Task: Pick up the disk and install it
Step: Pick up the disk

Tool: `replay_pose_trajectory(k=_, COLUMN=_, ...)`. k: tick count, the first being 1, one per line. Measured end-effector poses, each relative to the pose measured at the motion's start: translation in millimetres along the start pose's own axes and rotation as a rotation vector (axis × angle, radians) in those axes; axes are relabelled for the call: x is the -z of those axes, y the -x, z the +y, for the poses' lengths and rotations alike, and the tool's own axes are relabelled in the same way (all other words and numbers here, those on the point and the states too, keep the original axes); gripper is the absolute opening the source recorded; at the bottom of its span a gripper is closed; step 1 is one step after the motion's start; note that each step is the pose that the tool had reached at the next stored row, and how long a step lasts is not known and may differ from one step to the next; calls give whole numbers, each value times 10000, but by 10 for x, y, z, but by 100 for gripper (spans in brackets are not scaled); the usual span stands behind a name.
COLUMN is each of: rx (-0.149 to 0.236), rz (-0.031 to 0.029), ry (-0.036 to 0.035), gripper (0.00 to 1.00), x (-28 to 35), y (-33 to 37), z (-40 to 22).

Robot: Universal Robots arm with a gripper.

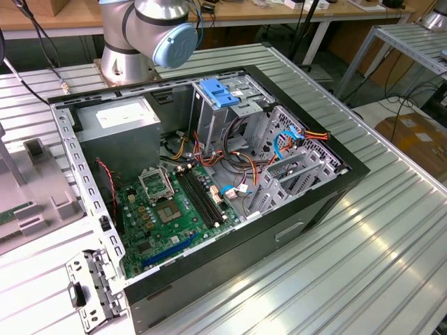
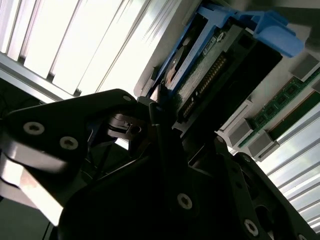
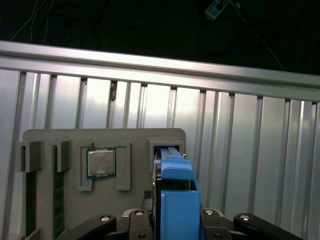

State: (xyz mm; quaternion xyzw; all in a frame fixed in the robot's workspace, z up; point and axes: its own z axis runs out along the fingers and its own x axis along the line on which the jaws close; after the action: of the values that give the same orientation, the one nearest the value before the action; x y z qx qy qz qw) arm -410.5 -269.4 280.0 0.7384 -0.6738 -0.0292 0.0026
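The black two-finger gripper (image 3: 172, 222) is pinching the disk (image 3: 177, 195), a flat silver-metal hard drive in a blue plastic carrier frame. In the first wrist view a finger presses against each side, so the drive stands on edge and runs straight out from between the jaws. That edge-on hold suits the narrow slot of the grey plastic fixture plate (image 3: 130, 137) where the disk sits, beside a square silver processor chip (image 3: 102, 162) and green memory sticks (image 3: 58, 190) kept in their own pockets. Whether the disk has cleared the slot I cannot tell. The plate lies on the ribbed aluminium desk (image 3: 240, 150), near the open black computer case (image 1: 209, 174), so by my judgement installation has not begun.
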Motion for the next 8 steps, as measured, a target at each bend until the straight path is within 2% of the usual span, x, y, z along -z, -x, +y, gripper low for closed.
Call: replay_pose_trajectory(k=8, rx=1, rz=-33, ry=-3, gripper=36, x=43, y=2, z=2)
